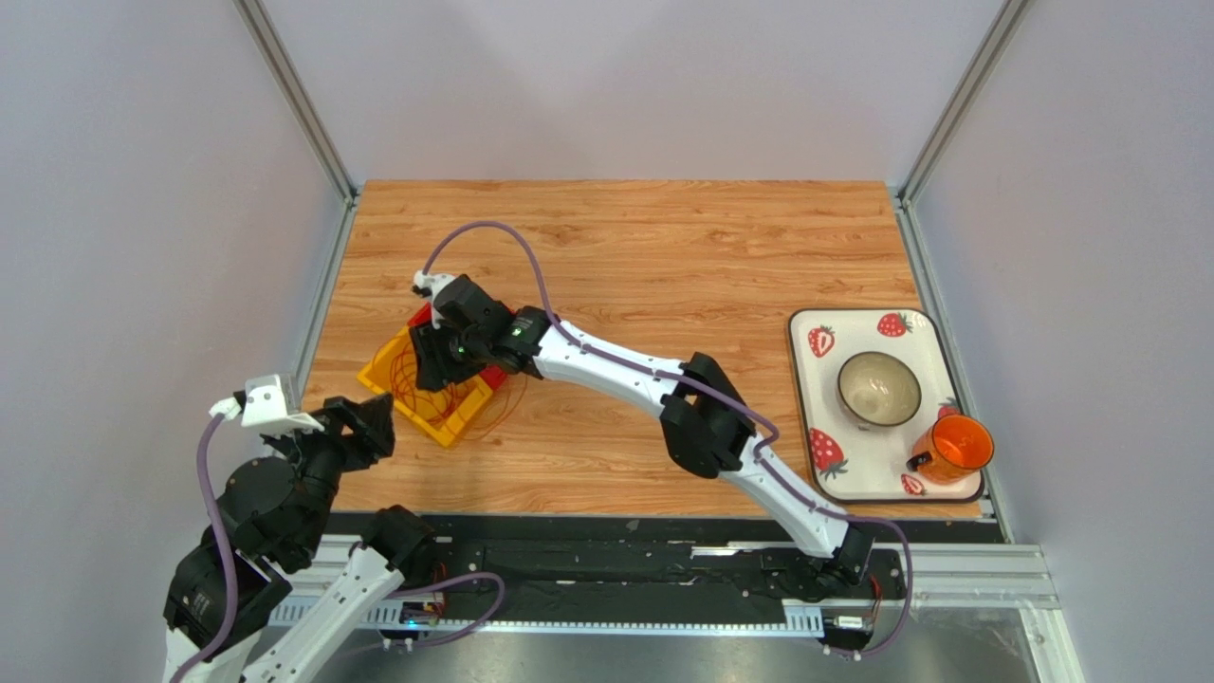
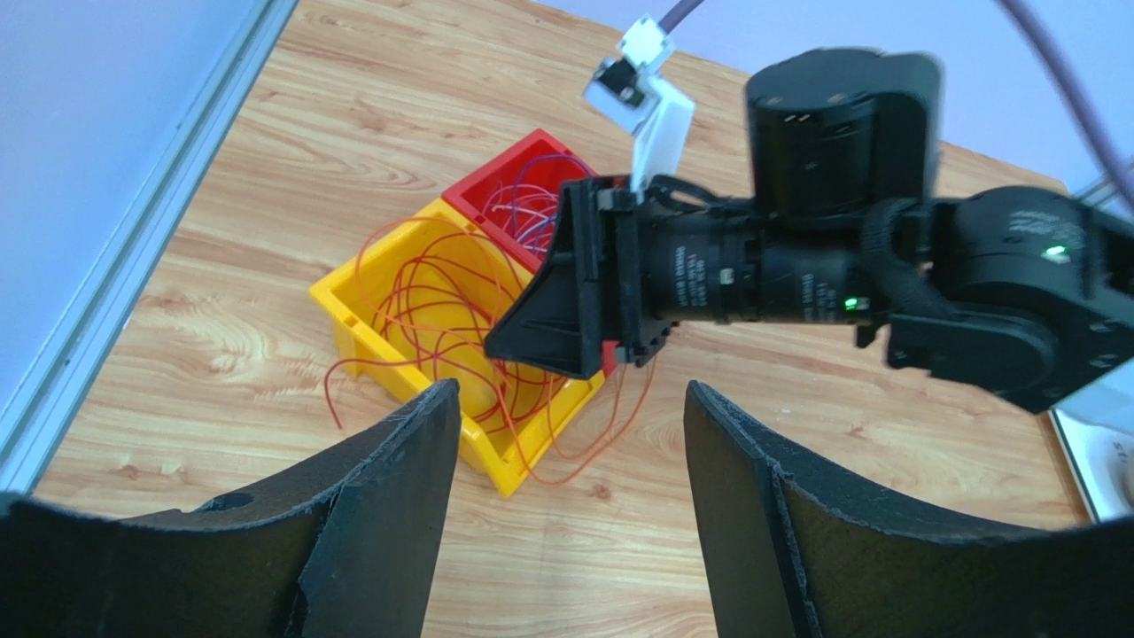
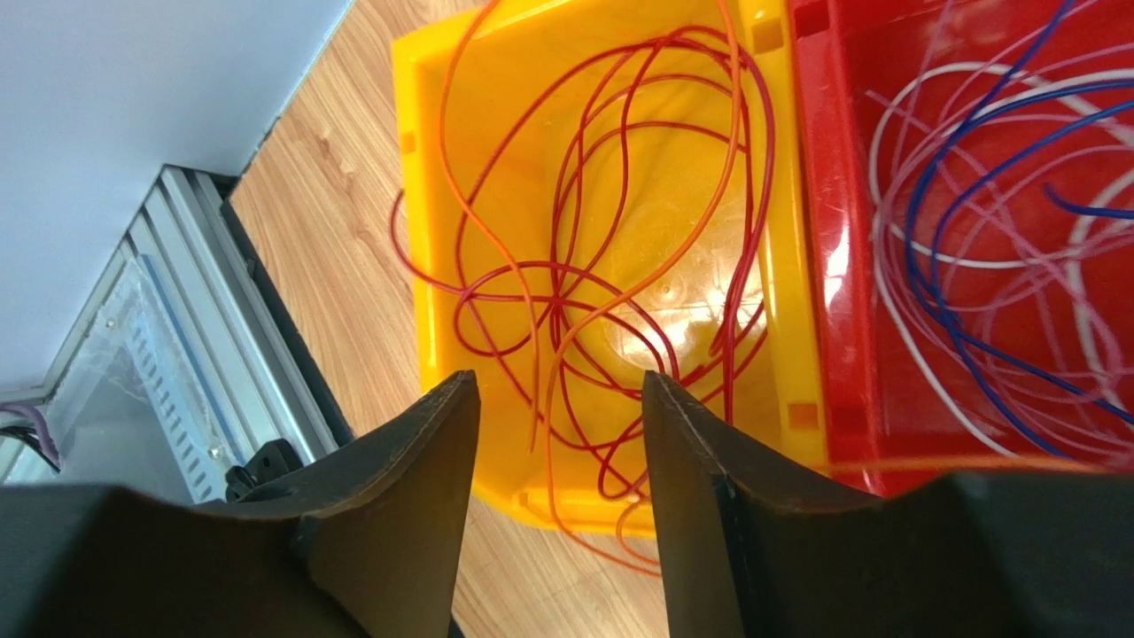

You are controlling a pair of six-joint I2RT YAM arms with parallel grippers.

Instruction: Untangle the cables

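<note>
Orange-red cables (image 3: 559, 275) are coiling in the yellow bin (image 3: 413, 200) left of centre, pale and blue ones in the adjoining red bin (image 3: 815, 160), while the right gripper (image 3: 559, 386) above and the left gripper (image 2: 570, 388) at lower left are gaping, empty.

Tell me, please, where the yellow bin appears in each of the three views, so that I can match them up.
Top external: the yellow bin sits left of centre on the table, near its left edge.
Left wrist: it is centre-left, above the camera's own left finger.
Right wrist: it fills the upper middle, above both fingers.
Shared landmark: the red bin touching its side.
</note>
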